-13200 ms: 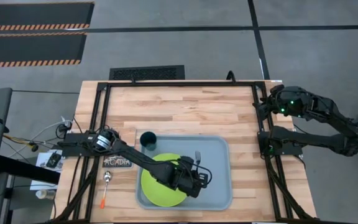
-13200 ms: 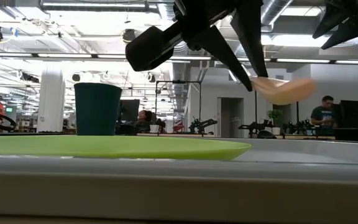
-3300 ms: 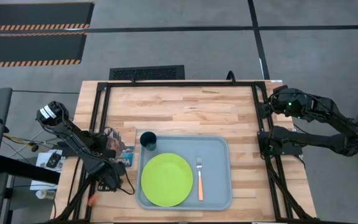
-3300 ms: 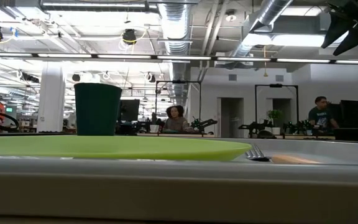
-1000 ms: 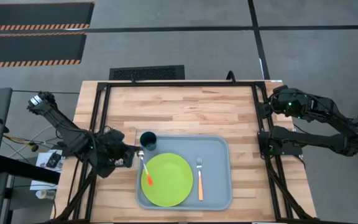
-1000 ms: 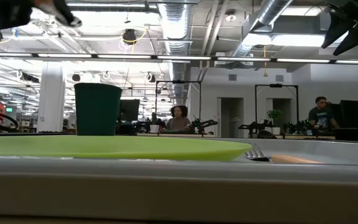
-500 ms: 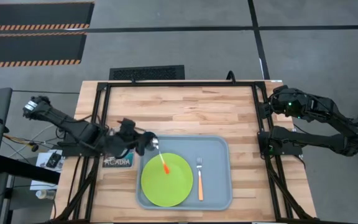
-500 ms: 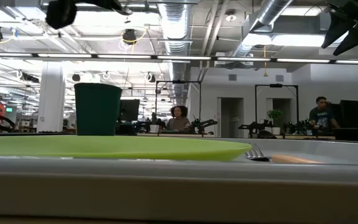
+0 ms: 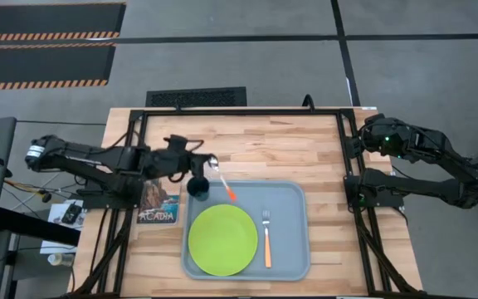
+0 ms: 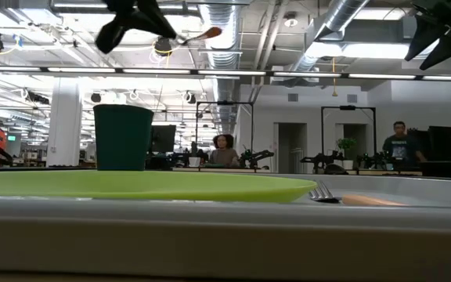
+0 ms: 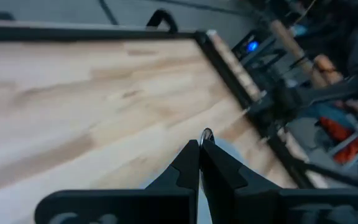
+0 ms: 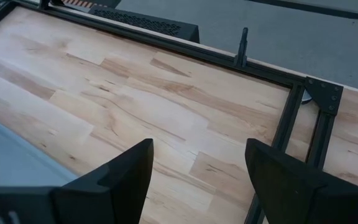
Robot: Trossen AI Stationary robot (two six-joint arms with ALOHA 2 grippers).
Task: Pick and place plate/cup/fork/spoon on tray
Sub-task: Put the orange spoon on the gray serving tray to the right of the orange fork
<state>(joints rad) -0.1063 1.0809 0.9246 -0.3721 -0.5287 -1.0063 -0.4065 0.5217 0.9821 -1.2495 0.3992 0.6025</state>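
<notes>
My left gripper [image 9: 203, 163] hangs above the table just beyond the dark teal cup [image 9: 197, 188] and is shut on the spoon [image 9: 226, 188], whose orange handle slants out over the far left corner of the grey-blue tray [image 9: 293, 195]. The low view shows the spoon [image 10: 203, 34] high above the cup [image 10: 122, 137]. The lime-green plate [image 9: 222, 241] and the fork [image 9: 265, 237] lie flat in the tray; the cup stands at the tray's far left corner. My right gripper [image 12: 199, 149] waits open over the table's far right corner. My left gripper pinches the spoon at its silver bowl end [image 11: 207, 133] between its two shut fingers. The fingers slant down from the table's left side. The spoon is lifted clear, and its orange handle [image 9: 231, 196] sticks out past the fingertips toward the tray.
A picture card reading ACADIA [image 9: 157, 209] lies left of the tray. A black metal frame [image 9: 239, 111] runs around the wooden tabletop. Bare wood [image 9: 272, 149] lies between the tray and the far edge. People show in the room beyond the table.
My left gripper has swung toward the table's far edge, rising and turning, and is now shut on the spoon. The spoon has travelled with it, its handle passing from over the plate to over the tray's far left corner.
</notes>
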